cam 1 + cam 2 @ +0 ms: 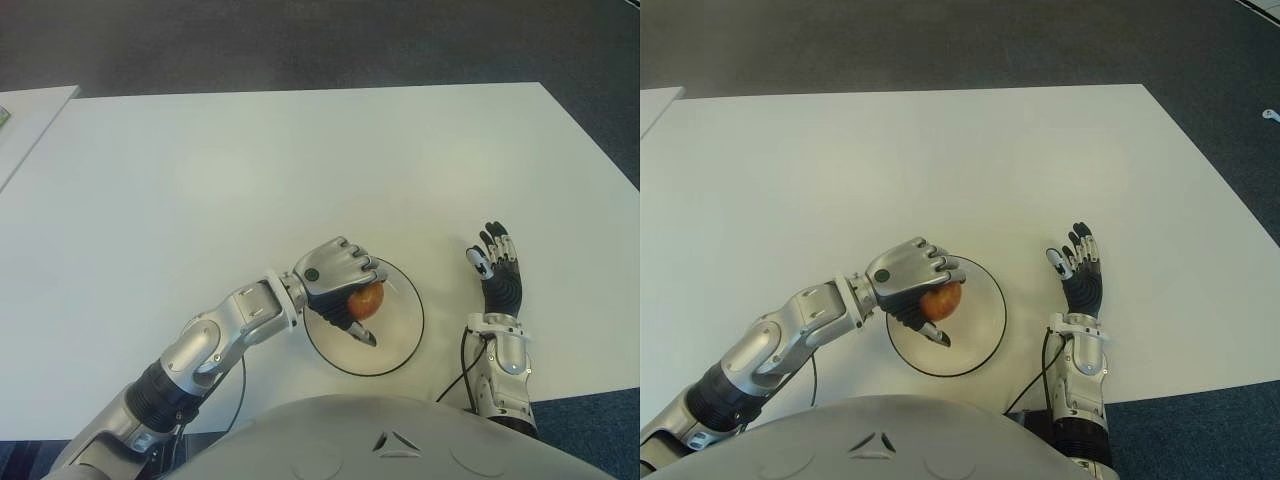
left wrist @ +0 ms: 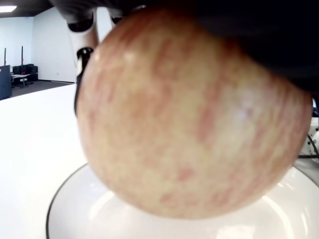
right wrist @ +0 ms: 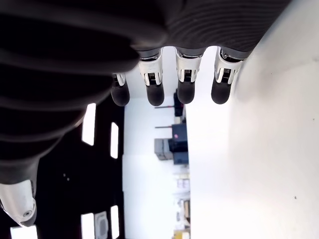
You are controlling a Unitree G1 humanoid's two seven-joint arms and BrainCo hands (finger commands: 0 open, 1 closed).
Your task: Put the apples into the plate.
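- Left robot hand (image 1: 340, 280) curled over a round red-yellow apple (image 1: 366, 300), fingers wrapped from above, thumb (image 1: 362, 334) tucked under on the near side.
- Apple filling the left wrist view, pressed up against the palm, hanging just above the plate's inner surface; contact with the plate not confirmable.
- Shallow round white plate with a thin dark rim (image 1: 405, 345) directly below the hand, sitting on the flat white desk (image 1: 250, 170) at its near edge.
- Hand and apple over the plate's left half, inside the rim line.
- Right robot hand (image 1: 497, 268) idle, showing on the desk to the right of the plate, well clear of it, fingers straight and spread, nothing held.
- Progress, as a judgement: transport done, apple positioned over the plate, release not yet made.
- Left to do: uncurl fingers, let the apple settle, pull the hand clear without nudging it over the rim.
- No other apple visible anywhere on the desk, so probably the last or only one.
- Risk: round fruit, shallow dish, could roll on release.
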